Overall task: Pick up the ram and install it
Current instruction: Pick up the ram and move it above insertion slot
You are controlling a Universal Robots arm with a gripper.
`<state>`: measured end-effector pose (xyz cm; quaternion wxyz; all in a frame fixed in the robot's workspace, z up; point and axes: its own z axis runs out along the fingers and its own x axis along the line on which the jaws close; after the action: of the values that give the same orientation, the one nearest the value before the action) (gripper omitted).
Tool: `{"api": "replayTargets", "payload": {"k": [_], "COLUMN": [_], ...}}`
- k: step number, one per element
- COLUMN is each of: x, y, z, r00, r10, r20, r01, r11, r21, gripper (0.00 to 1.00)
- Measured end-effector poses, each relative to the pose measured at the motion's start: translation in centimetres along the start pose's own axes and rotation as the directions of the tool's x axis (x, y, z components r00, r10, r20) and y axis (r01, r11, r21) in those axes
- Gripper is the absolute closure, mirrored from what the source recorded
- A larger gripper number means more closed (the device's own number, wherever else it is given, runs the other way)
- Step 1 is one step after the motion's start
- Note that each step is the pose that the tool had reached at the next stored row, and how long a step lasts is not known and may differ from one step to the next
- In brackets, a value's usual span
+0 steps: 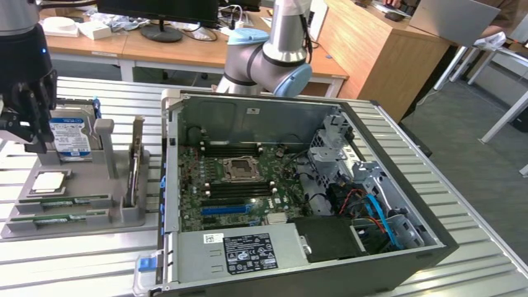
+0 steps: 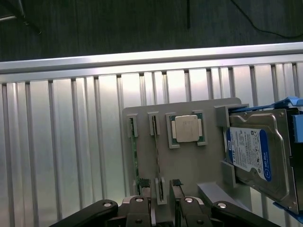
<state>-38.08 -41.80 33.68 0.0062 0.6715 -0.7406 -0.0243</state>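
Two ram sticks lie in slots of a grey holder (image 1: 99,204): one ram (image 1: 64,200) nearer the silver processor (image 1: 49,180), the other ram (image 1: 51,218) beside it. The wrist view looks down on them edge-on, with one ram (image 2: 156,153) and the other ram (image 2: 133,151) as thin strips. My black gripper (image 1: 29,127) hangs above the holder at the exterior view's left. It is open and empty, and in the wrist view the gripper (image 2: 160,185) straddles the line of the ram nearer the processor (image 2: 186,128) without touching it.
A blue-labelled hard drive (image 1: 69,137) stands in the holder by the gripper. The open computer case (image 1: 173,185) lies to the exterior view's right, its motherboard (image 1: 239,182) showing dark memory slots (image 1: 235,150). The slatted metal table (image 2: 57,142) extends around the holder.
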Motion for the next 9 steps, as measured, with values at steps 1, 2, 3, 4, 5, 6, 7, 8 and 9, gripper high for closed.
{"api": "replayTargets", "payload": {"k": [1,2,3,4,5,6,7,8,9], "x": [0.0,0.0,0.01,0.01,0.01,0.01,0.01,0.01,0.02], "y": [0.0,-0.01,-0.01,-0.01,-0.02,-0.02,-0.03,-0.03,-0.03], "z": [0.09,0.17,0.25,0.34,0.42,0.49,0.57,0.65,0.74], "r00": [1.0,1.0,1.0,1.0,1.0,1.0,1.0,1.0,1.0], "r10": [0.0,0.0,0.0,0.0,0.0,0.0,0.0,0.0,0.0], "r20": [0.0,0.0,0.0,0.0,-0.0001,-0.0001,-0.0001,-0.0001,0.0], "r01": [0.0,0.0,0.0,0.0,0.0,0.0,0.0,0.0,0.0], "r11": [1.0,1.0,1.0,1.0,1.0,1.0,1.0,1.0,1.0], "r21": [0.0,0.0,0.0,0.0,-0.0001,-0.0001,0.0,0.0,0.0], "gripper": [0.7,0.7,0.7,0.7,0.7,0.7,0.7,0.7,0.7]}}
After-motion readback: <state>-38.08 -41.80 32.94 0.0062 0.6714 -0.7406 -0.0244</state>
